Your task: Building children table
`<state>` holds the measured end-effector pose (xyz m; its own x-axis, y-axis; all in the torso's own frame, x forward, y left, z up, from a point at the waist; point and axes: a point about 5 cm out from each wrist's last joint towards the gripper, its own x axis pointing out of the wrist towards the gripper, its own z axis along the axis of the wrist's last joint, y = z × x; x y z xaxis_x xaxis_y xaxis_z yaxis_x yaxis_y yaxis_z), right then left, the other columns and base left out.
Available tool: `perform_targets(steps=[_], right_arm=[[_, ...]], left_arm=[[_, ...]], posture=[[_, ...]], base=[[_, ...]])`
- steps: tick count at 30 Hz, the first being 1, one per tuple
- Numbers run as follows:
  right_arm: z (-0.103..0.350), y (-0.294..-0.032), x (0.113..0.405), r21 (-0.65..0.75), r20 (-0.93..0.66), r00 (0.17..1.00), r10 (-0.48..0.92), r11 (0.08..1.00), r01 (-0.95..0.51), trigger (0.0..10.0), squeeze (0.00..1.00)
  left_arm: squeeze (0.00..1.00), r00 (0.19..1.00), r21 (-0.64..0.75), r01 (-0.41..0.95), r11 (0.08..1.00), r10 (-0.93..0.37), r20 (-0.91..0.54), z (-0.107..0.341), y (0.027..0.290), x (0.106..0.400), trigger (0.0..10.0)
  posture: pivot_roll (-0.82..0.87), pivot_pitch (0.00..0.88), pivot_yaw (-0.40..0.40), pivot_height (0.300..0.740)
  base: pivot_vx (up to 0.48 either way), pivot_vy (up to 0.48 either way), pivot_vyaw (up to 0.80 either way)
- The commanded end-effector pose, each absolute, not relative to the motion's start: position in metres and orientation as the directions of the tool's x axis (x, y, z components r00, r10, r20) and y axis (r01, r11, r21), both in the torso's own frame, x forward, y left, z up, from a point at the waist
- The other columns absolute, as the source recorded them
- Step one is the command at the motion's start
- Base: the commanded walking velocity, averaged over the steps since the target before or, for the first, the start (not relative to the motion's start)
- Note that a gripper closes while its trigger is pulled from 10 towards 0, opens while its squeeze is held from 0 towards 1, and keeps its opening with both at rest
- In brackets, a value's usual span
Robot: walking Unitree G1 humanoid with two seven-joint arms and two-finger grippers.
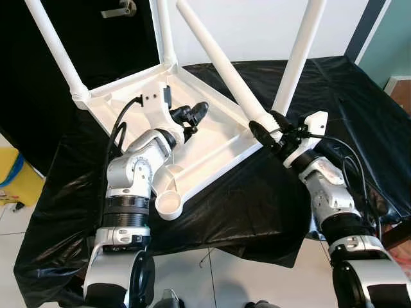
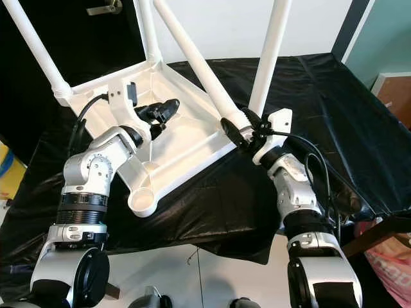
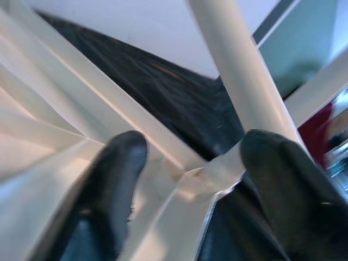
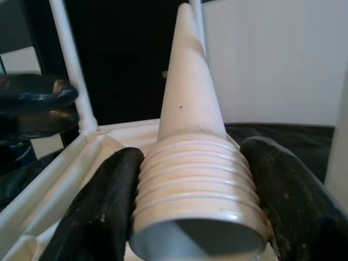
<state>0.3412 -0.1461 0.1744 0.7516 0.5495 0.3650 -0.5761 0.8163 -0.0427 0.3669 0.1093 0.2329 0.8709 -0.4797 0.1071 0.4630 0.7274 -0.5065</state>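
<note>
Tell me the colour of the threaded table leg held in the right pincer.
White, a bit creamy in that light; the table leg shows best in the right wrist view.

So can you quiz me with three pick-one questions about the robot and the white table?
1. Where is the empty round leg socket?
A. at the upside-down table's corner nearest the robot
B. on the floor
C. in the left gripper

2. How many white legs can you see?
A. one
B. four
C. seven

3. What is the right gripper doing?
A. hanging open
B. shut on a black cloth
C. shut on the threaded leg

Answers:
1. A, the open ring sits at the near corner with no leg in it.
2. B, three white tubes stick up from the table and the fourth is in the right gripper.
3. C, the right wrist view shows its fingers on both sides of the screw end.
</note>
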Motion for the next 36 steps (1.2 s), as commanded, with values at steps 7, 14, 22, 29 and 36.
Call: perform_targets(steps=[7, 14, 22, 29, 36], right_arm=[[0.151, -0.117, 0.315, 0.004, 0.327, 0.738, 0.590, 0.780, -0.625, 10.0, 0.00], [0.148, -0.096, 0.299, 0.030, 0.322, 0.701, 0.636, 0.734, -0.679, 10.0, 0.00], [0.151, -0.078, 0.284, 0.014, 0.313, 0.642, 0.700, 0.672, -0.740, 10.0, 0.00], [0.149, -0.080, 0.278, 0.000, 0.279, 0.625, 0.729, 0.651, -0.759, 10.0, 0.00], [0.144, -0.089, 0.274, -0.014, 0.236, 0.636, 0.735, 0.657, -0.754, 10.0, 0.00]], left_arm=[[1.00, 0.800, -0.694, 0.538, 0.479, -0.551, 0.240, 0.234, 0.114, 0.370, 10.0], [0.29, 0.800, -0.720, 0.541, 0.434, -0.528, 0.283, 0.238, 0.118, 0.375, 10.0], [0.00, 0.813, -0.705, 0.512, 0.491, -0.541, 0.215, 0.229, 0.116, 0.382, 10.0], [0.00, 0.840, -0.695, 0.481, 0.534, -0.507, 0.192, 0.233, 0.123, 0.391, 10.0], [0.00, 0.885, -0.685, 0.428, 0.590, -0.428, 0.185, 0.250, 0.146, 0.404, 10.0]], posture=[[-0.15, 0.049, 0.037, 0.740], [-0.15, 0.036, 0.020, 0.740], [-0.15, 0.024, 0.002, 0.740], [-0.15, 0.009, -0.003, 0.740], [-0.15, 0.000, 0.002, 0.740]], base=[[0.000, 0.000, 0.00], [0.000, 0.000, 0.00], [0.000, 0.000, 0.00], [0.000, 0.000, 0.00], [0.000, 0.000, 0.00]])
